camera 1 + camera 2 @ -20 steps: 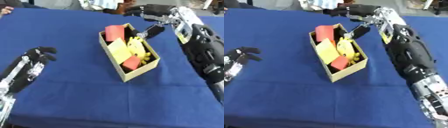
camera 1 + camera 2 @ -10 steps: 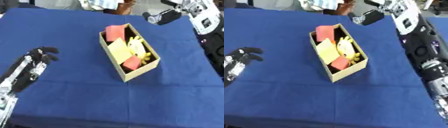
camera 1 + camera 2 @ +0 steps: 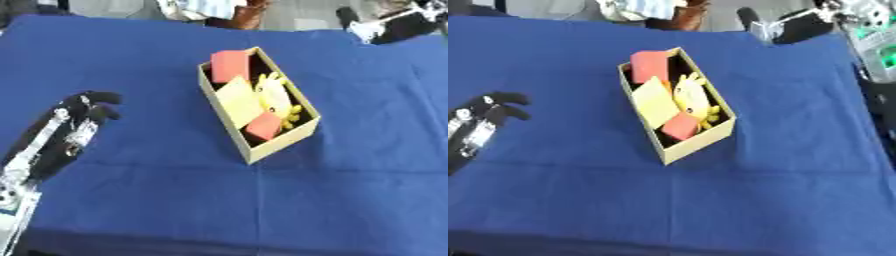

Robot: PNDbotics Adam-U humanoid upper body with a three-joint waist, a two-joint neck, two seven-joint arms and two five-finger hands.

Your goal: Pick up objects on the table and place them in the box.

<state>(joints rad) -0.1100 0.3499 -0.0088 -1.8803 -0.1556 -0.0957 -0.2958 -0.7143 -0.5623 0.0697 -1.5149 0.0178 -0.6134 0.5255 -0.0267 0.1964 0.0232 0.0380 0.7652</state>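
A table (image 3: 131,200) draped in deep blue cloth, softly creased along fold lines, fills the frame. At its centre lies a long rectangular box (image 3: 280,147) with thin tan walls like cardboard, set at a slant so its near corner points toward the lower middle. Inside, at the upper end, a red block (image 3: 230,65) with flat faces leans against the wall. Below it lies a pale yellow flat square piece (image 3: 240,101), tilted. Beside that, along the right wall, sits a yellow soft-looking toy (image 3: 276,97) with rounded, lumpy limbs. At the lower end rests a second, smaller red block (image 3: 262,126).

The left hand (image 3: 80,111) shows at the left edge, black with silver along the forearm, held above the cloth well apart from the box, its fingers slightly curled and relaxed, holding nothing.

The right hand (image 3: 398,26) is at the upper right corner, past the table's far edge, a dark shape with pale parts; I cannot tell how its fingers stand.
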